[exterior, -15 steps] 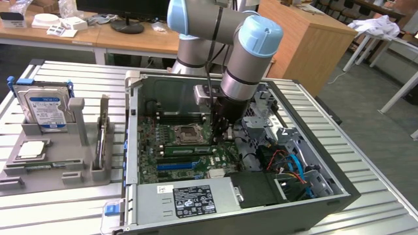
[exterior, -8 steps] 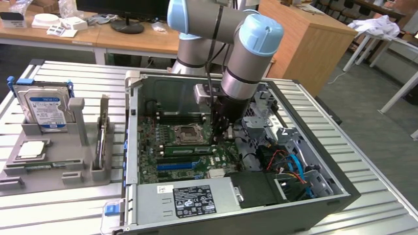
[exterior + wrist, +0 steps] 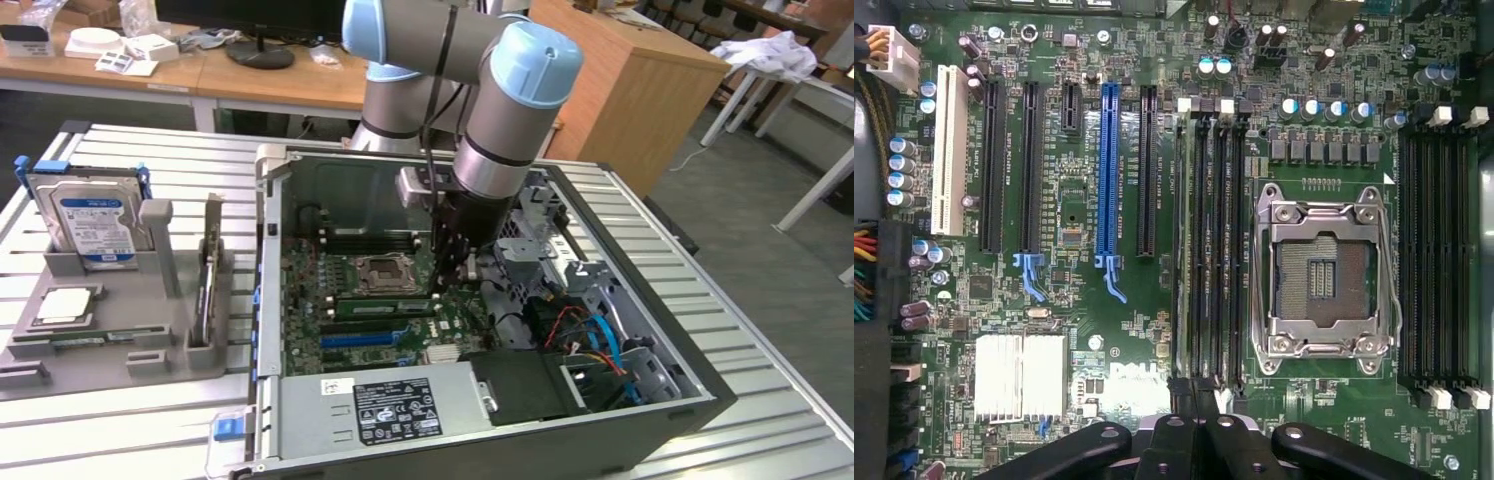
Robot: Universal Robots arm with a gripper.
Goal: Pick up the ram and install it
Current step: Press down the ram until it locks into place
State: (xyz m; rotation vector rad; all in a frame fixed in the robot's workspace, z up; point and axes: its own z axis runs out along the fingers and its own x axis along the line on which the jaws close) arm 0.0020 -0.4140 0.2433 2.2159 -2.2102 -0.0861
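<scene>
The ram (image 3: 380, 307) is a long green stick standing on edge in a black memory slot beside the empty processor socket (image 3: 384, 272), inside the open computer case. In the wrist view the ram (image 3: 1182, 250) shows edge-on in the slot farthest from the socket (image 3: 1322, 275). My gripper (image 3: 454, 280) hangs straight down into the case over one end of that slot. Its black fingers meet at the gripper (image 3: 1194, 392), shut with nothing visibly between them. Whether they touch the stick I cannot tell.
The case wall (image 3: 694, 390) rings the motherboard, with cables and a drive cage on the exterior view's right. Outside the case, on the exterior view's left, a grey fixture (image 3: 147, 340) holds a hard drive (image 3: 87, 220) and a square silver chip (image 3: 67, 305). Another bank of black slots (image 3: 1444, 260) lies beyond the socket.
</scene>
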